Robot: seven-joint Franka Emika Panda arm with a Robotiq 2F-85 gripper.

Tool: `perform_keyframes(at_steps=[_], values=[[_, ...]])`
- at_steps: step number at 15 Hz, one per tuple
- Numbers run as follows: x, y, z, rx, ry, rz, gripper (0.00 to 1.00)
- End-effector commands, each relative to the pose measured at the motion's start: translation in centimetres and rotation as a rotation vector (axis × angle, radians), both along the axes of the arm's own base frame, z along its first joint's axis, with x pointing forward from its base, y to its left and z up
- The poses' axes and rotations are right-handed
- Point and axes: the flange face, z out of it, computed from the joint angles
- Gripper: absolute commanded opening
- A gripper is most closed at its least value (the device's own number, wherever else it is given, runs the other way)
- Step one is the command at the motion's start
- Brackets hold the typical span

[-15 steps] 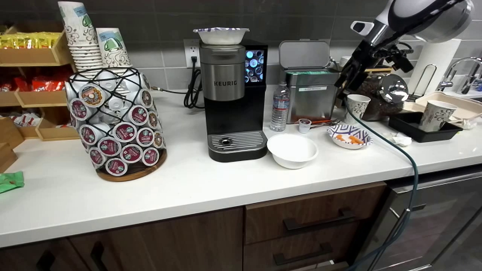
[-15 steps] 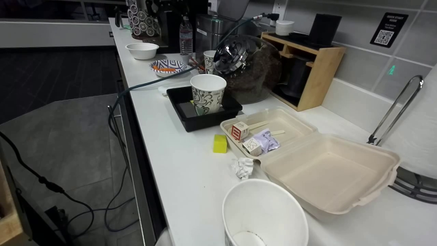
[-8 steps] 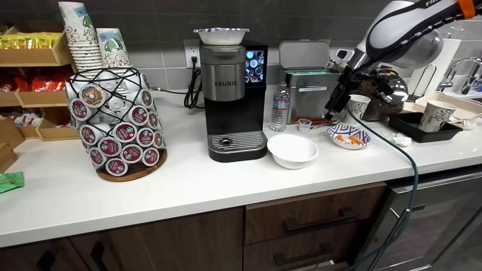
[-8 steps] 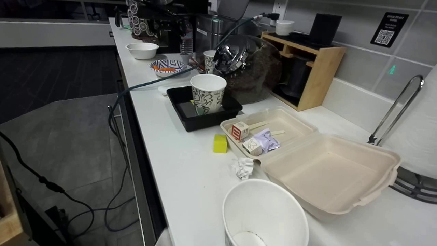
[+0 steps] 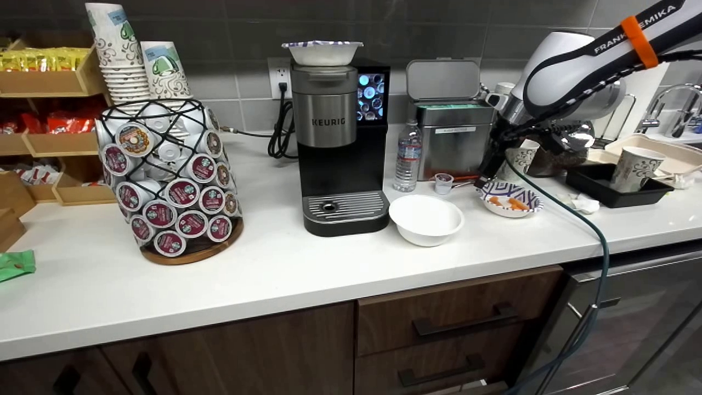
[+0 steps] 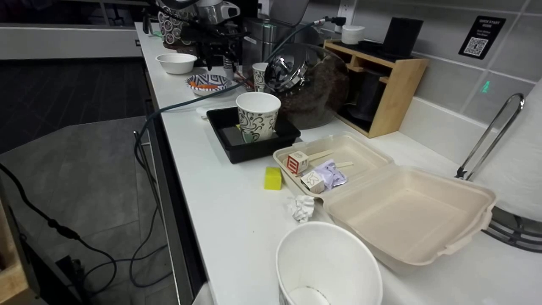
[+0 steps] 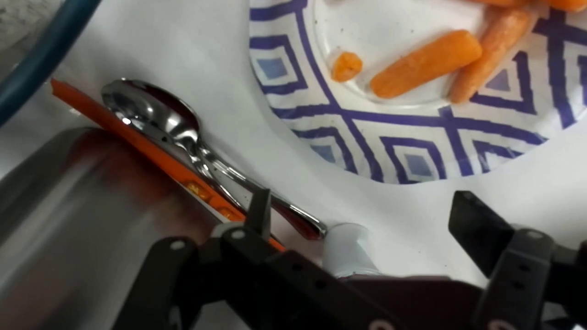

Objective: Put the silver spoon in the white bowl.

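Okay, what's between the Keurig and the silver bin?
A water bottle stands between the Keurig and the silver bin; that shows in an exterior view.

1. Grey tiled wall [image 5: 247, 71] at the far side of the white table [image 5: 285, 269].
2. Beneath it, dark wooden cabinets [image 5: 230, 351] left, drawers [image 5: 439, 310] right.
3. In an exterior view: grey floor [image 6: 101, 173] left, darker floor [image 6: 72, 91] and a pale low wall [image 6: 76, 42] farther off.

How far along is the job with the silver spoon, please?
Nothing looks done: the white bowl appears empty. In hand, probably, alignment: the open end effector, holding nothing, hangs near the silver spoon. Left: gripping it, then moving it from the counter into the bowl.
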Motion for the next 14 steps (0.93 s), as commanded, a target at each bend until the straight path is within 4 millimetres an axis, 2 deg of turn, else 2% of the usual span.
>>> perform_keyframes(at_steps=[1, 8, 14], values=[[0.2, 0.1, 0.2, 0.002, -0.009, -0.014, 1.0], [2.1, -0.8, -2.0, -0.02, -0.004, -0.128, 1.0], [3.9, -1.3, -2.1, -0.005, -0.019, -0.209, 1.0]])
